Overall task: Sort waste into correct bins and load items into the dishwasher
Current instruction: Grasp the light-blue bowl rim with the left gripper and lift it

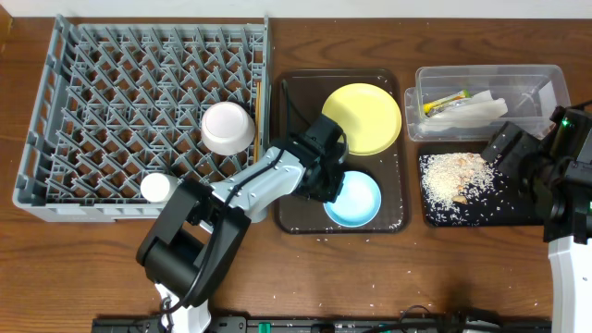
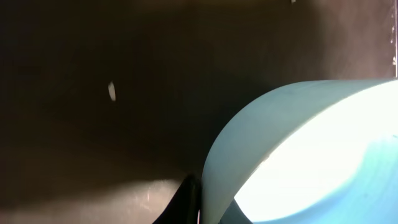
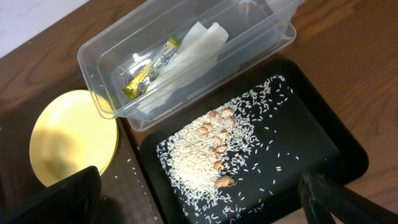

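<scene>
**Left gripper** (image 1: 327,185): closed down to its narrowest at the near-left rim of the light blue bowl (image 1: 356,199). In the left wrist view the pale rim (image 2: 298,143) fills the lower right of the frame and meets a dark fingertip (image 2: 183,202) at the bottom edge. It appears to pinch the rim, though the view is too close to be sure.

**Light blue bowl**: upright in the dark brown serving tray (image 1: 298,215), just beside the round yellow plate (image 1: 363,117).
- Being round, it has no long axis to align.
- The rim under the fingers is the side facing the rack.

**Dish rack** (image 1: 83,209): grey and pegged, to the left of the serving tray and close beside it.
- It holds a white bowl (image 1: 228,127) and a small white cup (image 1: 157,188).
- From the gripper, the open pegs lie left and away.
- The left arm is much the nearer, so the carry is judged to be its job.

**Right gripper** (image 3: 199,186): jaws spread wide and empty, hovering over the black tray (image 1: 520,215), which carries rice crumbs (image 1: 453,176).

**Clear tub** (image 1: 548,78): behind the black tray, containing a green-and-yellow wrapper (image 1: 444,102) and a paper napkin (image 1: 479,111).

**Writing**: none readable, as the wrapper's print is too small.
</scene>
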### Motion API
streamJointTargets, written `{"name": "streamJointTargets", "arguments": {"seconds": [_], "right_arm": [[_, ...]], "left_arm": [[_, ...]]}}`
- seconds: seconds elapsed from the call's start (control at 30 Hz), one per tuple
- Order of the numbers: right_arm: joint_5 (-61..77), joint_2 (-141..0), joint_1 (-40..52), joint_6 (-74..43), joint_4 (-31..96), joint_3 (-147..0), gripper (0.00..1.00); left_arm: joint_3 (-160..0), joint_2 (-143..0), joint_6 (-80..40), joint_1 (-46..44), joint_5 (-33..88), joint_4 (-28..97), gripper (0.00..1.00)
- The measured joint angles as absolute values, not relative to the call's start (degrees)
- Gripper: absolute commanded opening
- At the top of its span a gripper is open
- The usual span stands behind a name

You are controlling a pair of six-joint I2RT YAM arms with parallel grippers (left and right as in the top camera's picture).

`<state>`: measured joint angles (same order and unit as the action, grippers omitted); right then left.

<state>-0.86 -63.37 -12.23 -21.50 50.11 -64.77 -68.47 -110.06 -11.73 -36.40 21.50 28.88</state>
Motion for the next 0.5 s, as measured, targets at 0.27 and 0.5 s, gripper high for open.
{"name": "streamJointTargets", "arguments": {"seconds": [0.27,0.5], "right_arm": [[-0.9,-63.4,-12.2,-21.5,50.1,-64.8,0.99],[-0.9,-63.4,-12.2,-21.5,50.1,-64.8,0.99]], "left_arm": [[-70.2,-97.6,-11.7,-29.8,16.1,37.0,0.07],[-72.2,-81.3,-8.2,-21.6,-14.7,41.8,0.08]]}}
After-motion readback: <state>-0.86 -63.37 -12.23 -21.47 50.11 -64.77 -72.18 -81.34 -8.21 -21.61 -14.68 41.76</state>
